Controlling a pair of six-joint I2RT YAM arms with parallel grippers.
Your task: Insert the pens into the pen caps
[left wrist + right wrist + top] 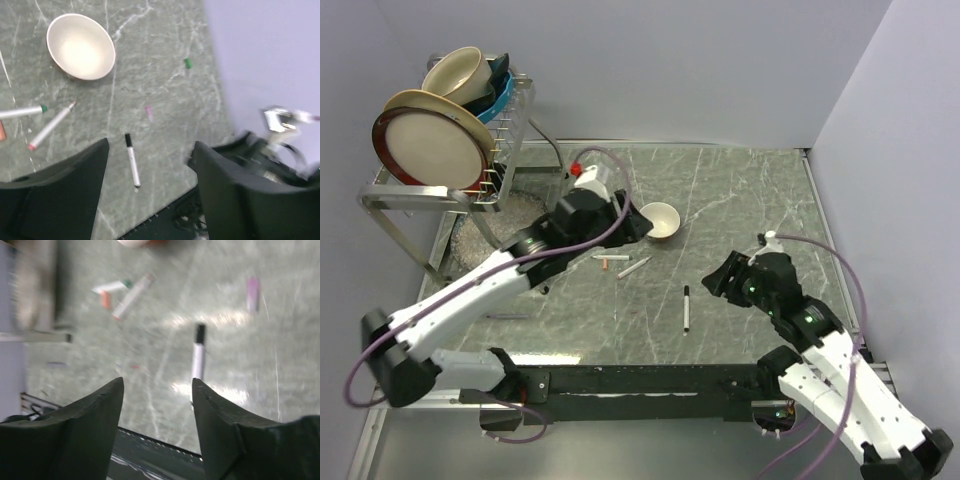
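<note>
Top view bright, evenly lit, sharp; shadows faint and soft. Right wrist view motion-blurred throughout; pale glare patches lay on tabletop (225, 320) around black-tipped pen (198, 360). Left wrist view mildly soft, far-right edge smeared.

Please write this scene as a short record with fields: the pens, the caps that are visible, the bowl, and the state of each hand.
pens: three, lying on the table: black-ended pen, green-ended pen, red-ended pen
caps: green cap lies alone, apart from the pens; reddish cap lies beside the green-ended pen; no loose black cap seen
bowl: cream bowl, upright, empty
left hand: open, holding nothing
right hand: open, holding nothing, near the black-ended pen
</note>
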